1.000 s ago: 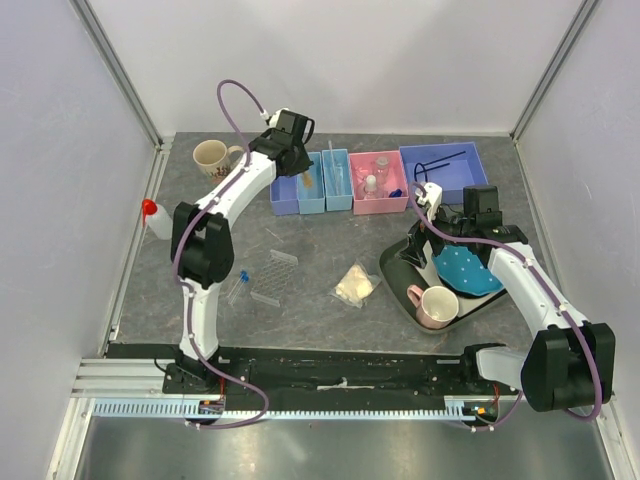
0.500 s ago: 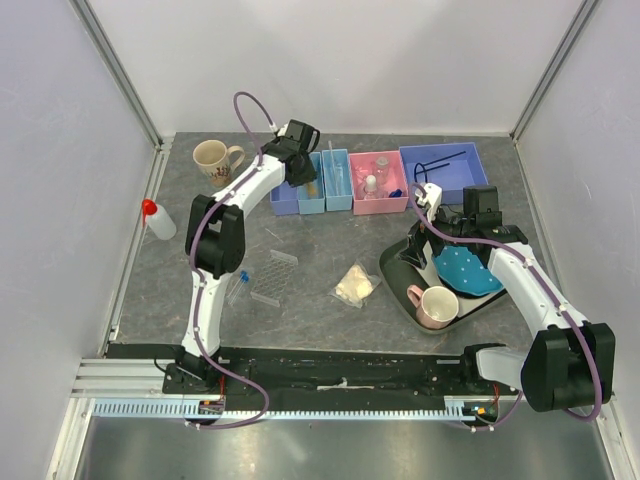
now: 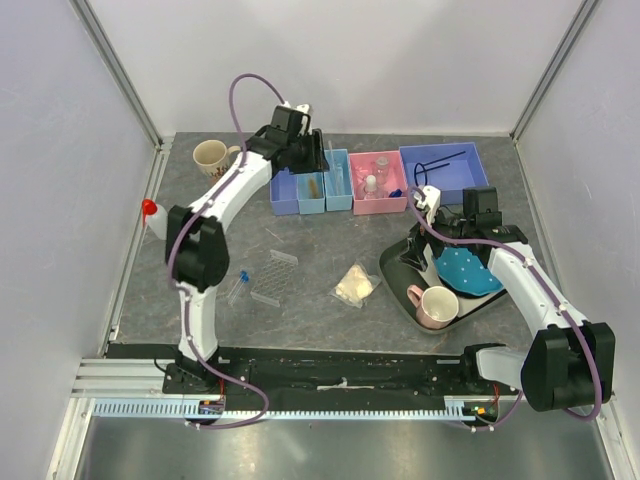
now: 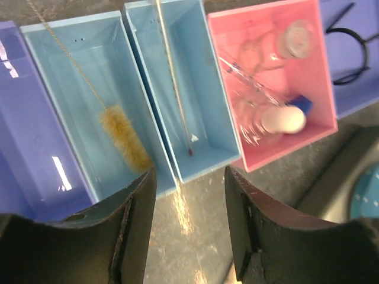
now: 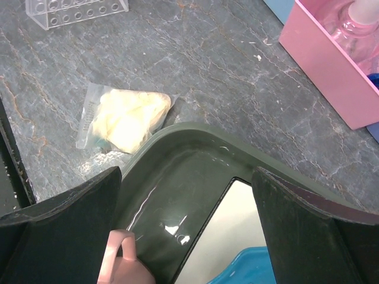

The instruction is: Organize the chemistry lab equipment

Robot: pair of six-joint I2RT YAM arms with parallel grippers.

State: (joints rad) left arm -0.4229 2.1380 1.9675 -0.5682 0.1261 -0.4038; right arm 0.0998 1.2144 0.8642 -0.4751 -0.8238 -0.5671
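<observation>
The left pincer point(image 4: 190, 174) and right pincer point(image 5: 186, 177) are released, empty. The bag point(image 5: 127, 118) is judged soft, light; its edge should be pinched.

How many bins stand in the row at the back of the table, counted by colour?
Purple bins: 2
Light blue bins: 2
Pink bin: 1
Total: 5

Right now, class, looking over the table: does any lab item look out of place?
Yes. The red-capped squeeze bottle lies at the left edge of the table. The clear rack, blue-capped tubes and whitish bag sit loose in the middle, outside the bins.
</observation>
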